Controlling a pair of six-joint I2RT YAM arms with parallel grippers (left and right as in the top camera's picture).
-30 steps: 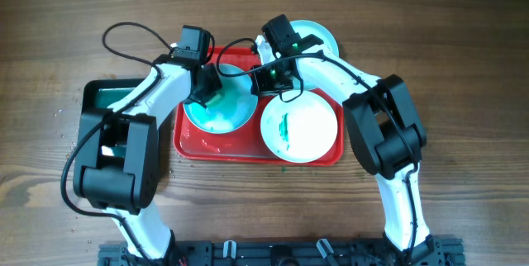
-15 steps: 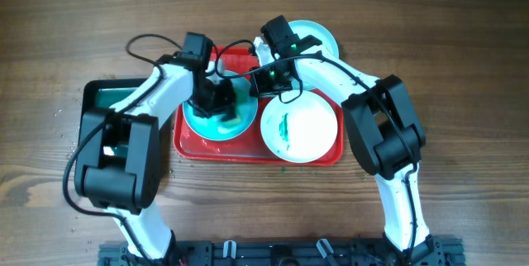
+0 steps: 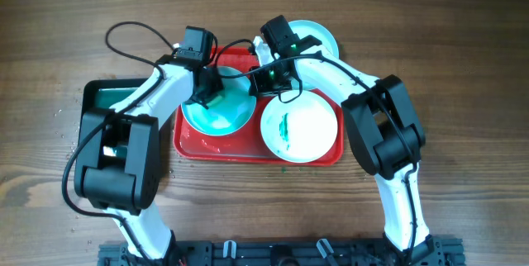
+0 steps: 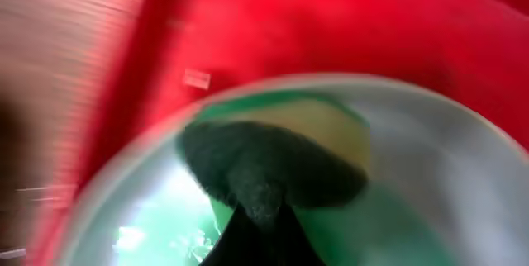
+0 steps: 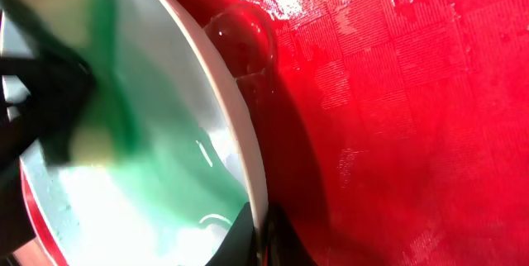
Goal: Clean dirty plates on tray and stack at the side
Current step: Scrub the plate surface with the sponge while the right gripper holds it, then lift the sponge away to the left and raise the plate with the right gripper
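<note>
My left hand (image 3: 205, 91) is pressed together on the sponge (image 4: 273, 163) (that view is blurred, so this is my reading). It bears on the far left part of the cyan plate (image 3: 221, 116), which sits at the left end of the tray (image 3: 192, 146). My right hand (image 3: 266, 78) pinches that plate's far right rim. The green wash lies toward me from the sponge, so the wiping falls to my left.

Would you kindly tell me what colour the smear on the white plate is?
Teal green; the smear shows best in the overhead view.
</note>
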